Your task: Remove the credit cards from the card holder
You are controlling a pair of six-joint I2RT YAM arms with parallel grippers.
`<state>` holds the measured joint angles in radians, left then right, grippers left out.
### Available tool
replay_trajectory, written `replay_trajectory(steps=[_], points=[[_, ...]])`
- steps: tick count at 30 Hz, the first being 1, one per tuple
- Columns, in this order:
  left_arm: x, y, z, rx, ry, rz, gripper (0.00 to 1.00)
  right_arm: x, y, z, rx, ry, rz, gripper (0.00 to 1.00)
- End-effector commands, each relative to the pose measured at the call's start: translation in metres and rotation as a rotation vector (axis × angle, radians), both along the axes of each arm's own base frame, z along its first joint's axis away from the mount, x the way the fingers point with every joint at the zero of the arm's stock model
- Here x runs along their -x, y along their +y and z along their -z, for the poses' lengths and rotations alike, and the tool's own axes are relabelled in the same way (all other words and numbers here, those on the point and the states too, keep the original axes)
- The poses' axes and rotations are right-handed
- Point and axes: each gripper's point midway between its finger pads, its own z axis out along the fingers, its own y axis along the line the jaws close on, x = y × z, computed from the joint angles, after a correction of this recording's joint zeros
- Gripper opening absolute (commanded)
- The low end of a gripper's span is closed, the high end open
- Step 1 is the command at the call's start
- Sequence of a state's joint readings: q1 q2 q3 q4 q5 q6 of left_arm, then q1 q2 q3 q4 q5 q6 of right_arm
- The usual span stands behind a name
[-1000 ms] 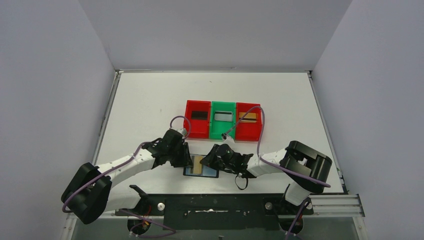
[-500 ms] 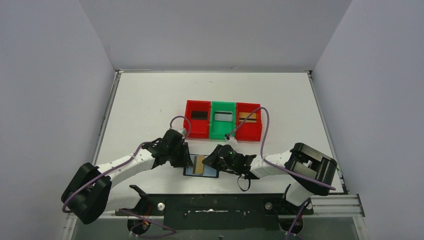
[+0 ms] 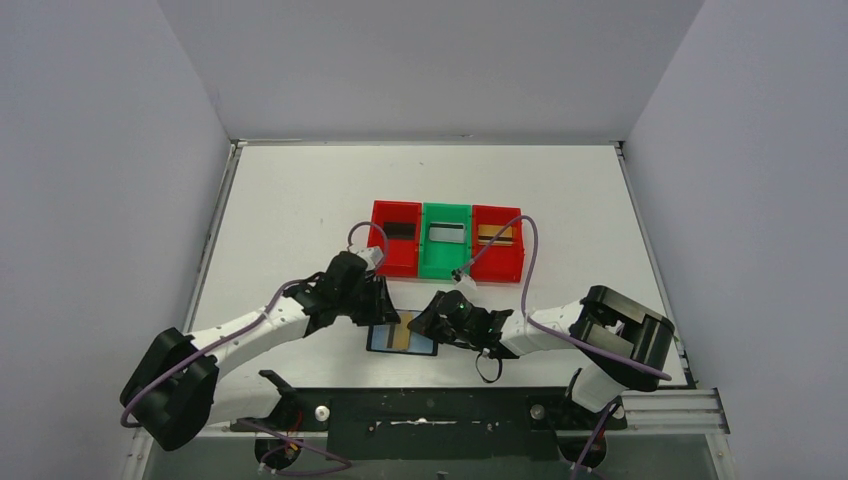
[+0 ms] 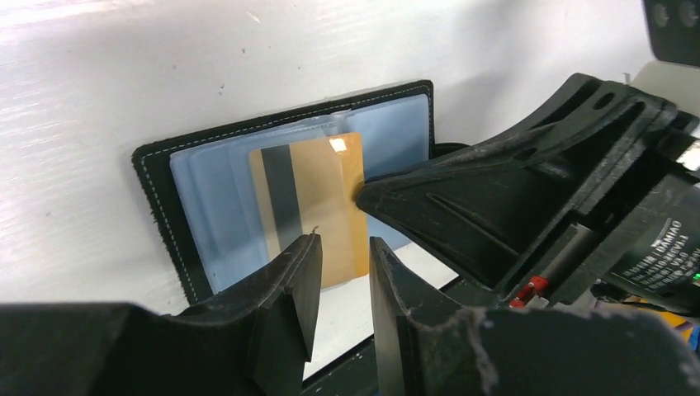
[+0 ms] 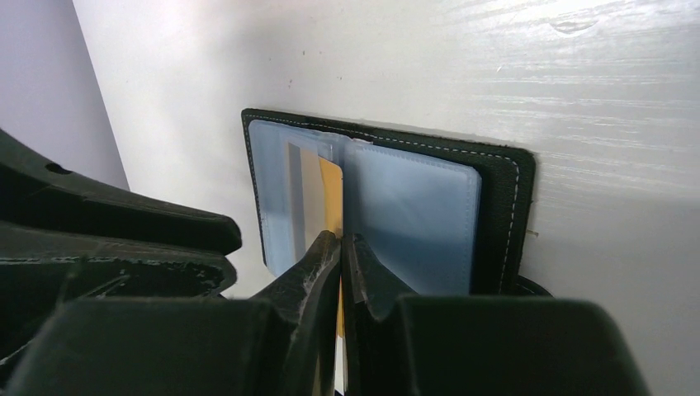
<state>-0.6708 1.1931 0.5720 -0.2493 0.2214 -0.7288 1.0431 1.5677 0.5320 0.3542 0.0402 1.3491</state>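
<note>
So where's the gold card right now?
Top view, near centre: card on the open wallet, left gripper close by, right gripper pinching its edge.

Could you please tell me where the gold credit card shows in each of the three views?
Top external: gold credit card low centre of frame.
Left wrist: the card sits mid-frame.
Right wrist: the card left of centre, a narrow strip.
Shared landmark: the open black card holder under it.

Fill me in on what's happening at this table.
Two robot arms are working on an open black wallet lying on the table. A gold card sticks partway out of its blue pocket. The right gripper is shut on the card's edge. The left gripper sits close by the card, fingers slightly apart, apparently gripping nothing. Red and green trays stand behind.
</note>
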Motion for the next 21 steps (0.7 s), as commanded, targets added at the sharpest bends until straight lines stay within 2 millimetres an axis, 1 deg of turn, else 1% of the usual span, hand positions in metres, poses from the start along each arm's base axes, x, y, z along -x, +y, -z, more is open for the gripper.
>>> replay_trajectory(steps=[1, 4, 6, 8, 10, 13, 15, 21], points=[[0.005, -0.017, 0.008, 0.043, 0.031, 0.07, 0.28, -0.011, 0.005, -0.01, -0.021, -0.021, 0.027, 0.04], [0.012, -0.012, 0.025, -0.04, 0.075, 0.084, 0.28, -0.011, 0.006, -0.009, -0.021, -0.017, 0.024, 0.04], [0.01, 0.001, 0.035, -0.134, 0.089, 0.042, 0.27, -0.011, 0.007, -0.01, -0.023, -0.017, 0.023, 0.04], [0.008, 0.012, 0.038, -0.197, 0.095, -0.004, 0.25, -0.011, 0.007, -0.01, -0.027, -0.019, 0.022, 0.04], [0.006, 0.017, 0.037, -0.217, 0.087, -0.028, 0.24, -0.011, 0.007, -0.012, -0.038, -0.026, 0.02, 0.04], [0.007, 0.02, 0.037, -0.213, 0.072, -0.041, 0.24, -0.011, 0.01, -0.015, -0.064, -0.031, 0.011, 0.07], [0.008, 0.019, 0.037, -0.203, 0.07, -0.036, 0.24, -0.01, 0.013, -0.016, -0.084, -0.032, 0.001, 0.1], [0.015, 0.015, 0.043, -0.17, 0.096, -0.015, 0.23, -0.009, 0.014, -0.014, -0.098, -0.017, 0.009, 0.25]])
